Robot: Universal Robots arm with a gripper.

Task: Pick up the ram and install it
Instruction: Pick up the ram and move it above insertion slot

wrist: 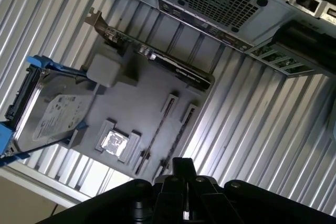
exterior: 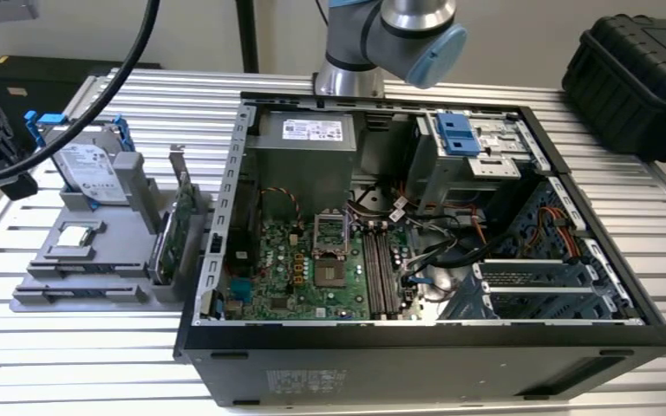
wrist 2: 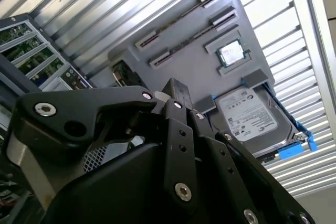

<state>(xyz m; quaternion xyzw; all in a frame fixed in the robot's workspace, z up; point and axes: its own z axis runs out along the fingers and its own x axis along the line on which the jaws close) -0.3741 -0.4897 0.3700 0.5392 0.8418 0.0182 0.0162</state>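
My gripper hangs above the grey holder that stands to the exterior view's left of the computer case. Its black fingers meet at the tips, shut, with nothing seen between them. Two long narrow grooves with end clips lie in the holder under the fingertips. A thin dark strip runs edge-on along one groove; it looks like the ram, though I cannot tell for sure. On the green motherboard inside the case, the long memory slots run beside the processor socket.
The holder also carries a hard drive in a blue bracket, a square silver processor chip and an expansion card. The open case stands on a ribbed metal table. A black box sits at the back.
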